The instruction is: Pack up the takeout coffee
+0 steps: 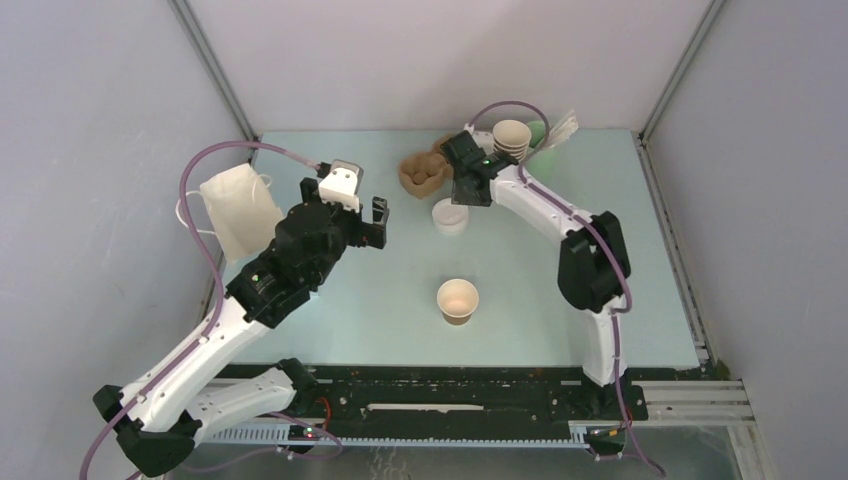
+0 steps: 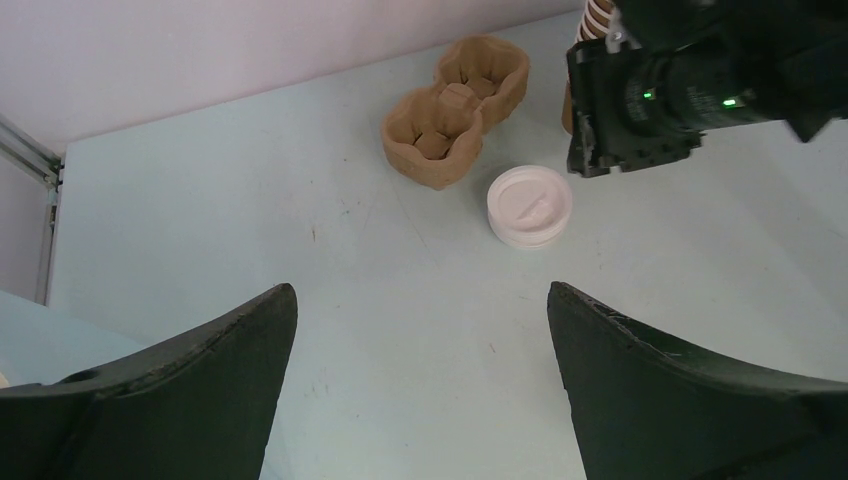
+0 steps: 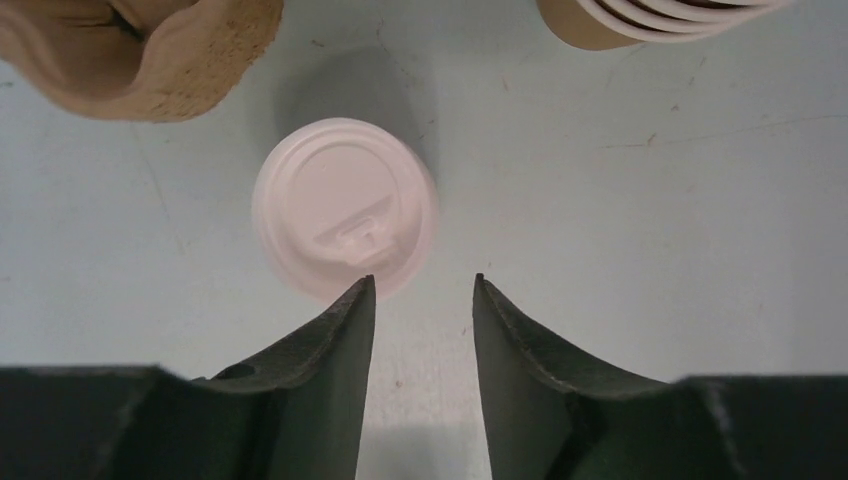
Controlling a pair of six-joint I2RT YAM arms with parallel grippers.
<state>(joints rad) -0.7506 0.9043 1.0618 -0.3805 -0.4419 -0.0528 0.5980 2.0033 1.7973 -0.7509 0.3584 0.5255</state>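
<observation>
- Two grippers hang over the worktop (image 1: 520, 335), and neither one holds anything.
- The left gripper (image 2: 420, 290) is spread as wide as it goes, with bare worktop between its fingers. It sits left of centre and faces the far right.
- The right gripper (image 3: 420, 285) is partly released, with a narrow gap between its fingers and nothing in it. Its left fingertip sits at the near edge of the lid (image 3: 343, 205) in the wrist view; whether it touches cannot be told.
- The cup (image 1: 458, 300) stands upright near the middle of the worktop. It is uncovered and well apart from both grippers.
- The white lid lies flat on the worktop, far of the cup and apart from it, sip tab up.
- One brown pulp carrier (image 2: 455, 110) with two wells sits just far-left of the lid, and both wells hold no cup.
- A stack of cups (image 1: 511, 138) stands at the far edge, right of the carrier, with a green cup (image 1: 538, 133) just right of it.
- A pale paper bag (image 1: 238, 205) lies at the far left edge.
</observation>
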